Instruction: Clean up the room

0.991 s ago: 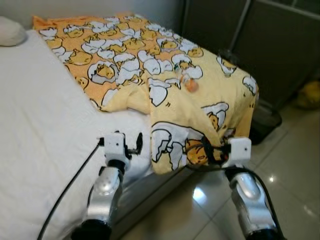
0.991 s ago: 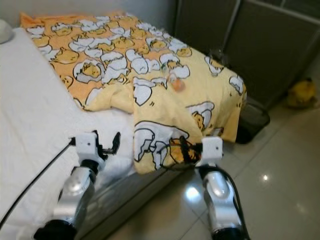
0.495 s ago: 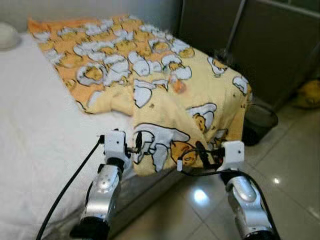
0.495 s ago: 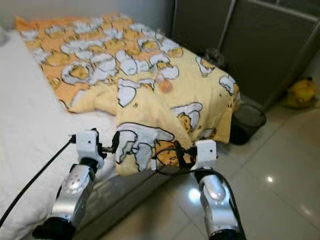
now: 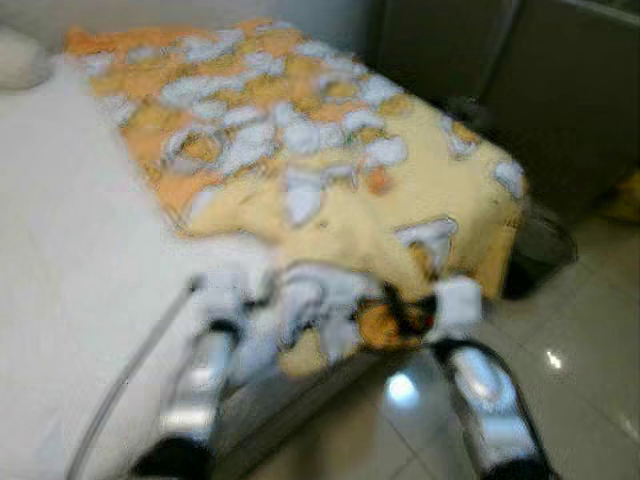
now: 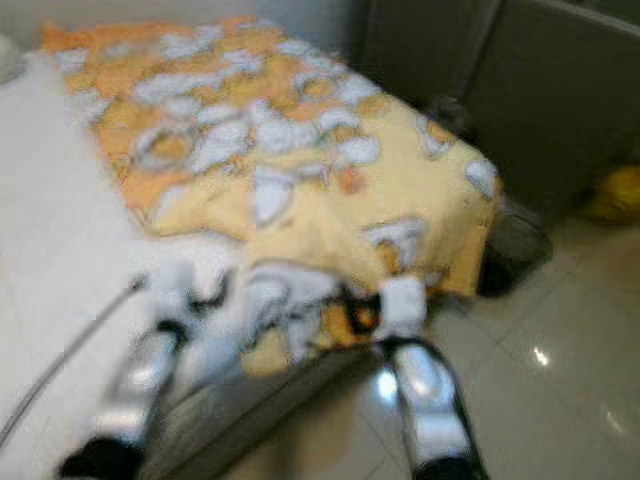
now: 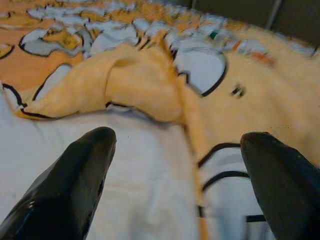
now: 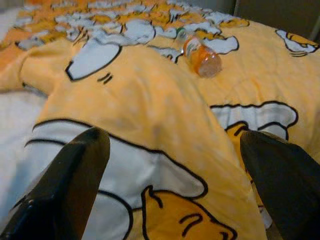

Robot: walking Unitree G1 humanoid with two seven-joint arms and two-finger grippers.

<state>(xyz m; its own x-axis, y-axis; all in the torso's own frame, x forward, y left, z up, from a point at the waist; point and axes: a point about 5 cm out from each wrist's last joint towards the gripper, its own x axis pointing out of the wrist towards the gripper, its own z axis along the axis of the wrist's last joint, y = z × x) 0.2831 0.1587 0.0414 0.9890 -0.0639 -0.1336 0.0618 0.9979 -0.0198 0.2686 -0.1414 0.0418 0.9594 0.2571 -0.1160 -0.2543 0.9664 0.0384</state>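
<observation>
At the near edge of the bed, both grippers hover clear of the hanging corner of the yellow blanket (image 8: pixel 165 100): the left gripper (image 7: pixel 175 165) has its two black fingers spread wide, with the blanket's folded edge running beyond them over the white sheet (image 7: pixel 140 170), and the right gripper (image 8: pixel 170 165) is likewise wide open, its fingers above a swell of the cloth without pinching it. The head views are badly blurred, so the fingertips themselves are hard to make out there. Just beyond the right gripper, farther up the bed, a small orange bottle (image 8: pixel 201 57) lies on its side on top of the blanket; any label on it is too soft to read. To the right of the bed a dark bin (image 5: pixel 540 255) stands on the glossy pale tile floor (image 5: pixel 590 370), close against the blanket's draped corner, with dark cabinet panels (image 5: pixel 560 100) behind it and something yellow (image 6: pixel 612 192) on the floor at the far right. The blanket is yellow-orange, printed with white cracked eggshells and cartoon yolk figures outlined in black, rumpled and covering the right and far part of the bed.
</observation>
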